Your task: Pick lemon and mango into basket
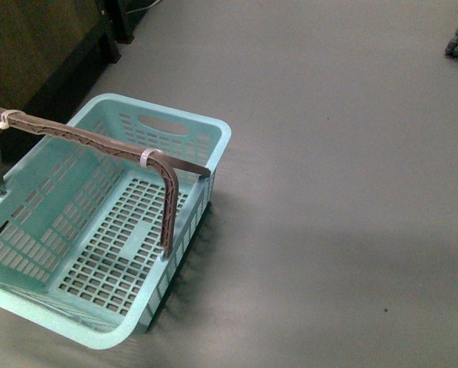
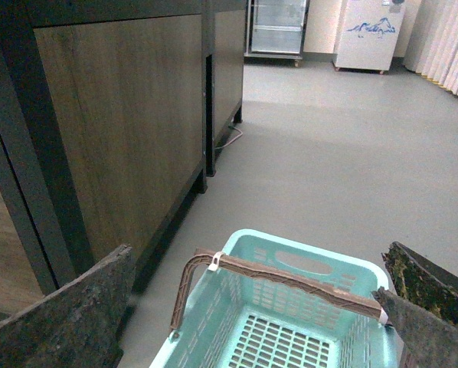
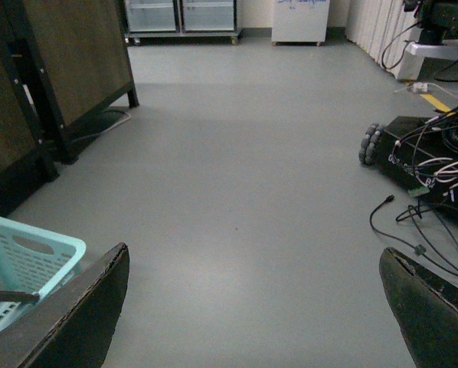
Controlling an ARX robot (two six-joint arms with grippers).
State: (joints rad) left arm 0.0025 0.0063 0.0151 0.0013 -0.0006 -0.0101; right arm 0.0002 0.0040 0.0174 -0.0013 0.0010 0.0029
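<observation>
While its handles [image 1: 99,142] stand upright, the basket [image 1: 223,138] sits on grey floor [image 1: 336,192]

Slotted plastic basket [image 1: 99,230] on smooth matt grey floor [image 1: 336,192].

We see one basket [image 1: 99,115]. We count two brown handles [image 1: 83,138] on it and two white bands [image 1: 146,157] around them. We count two wooden cupboards [image 2: 122,130], two glass cases [image 3: 152,14], one white box [image 3: 299,19] and one black cart [image 3: 436,165].
</observation>
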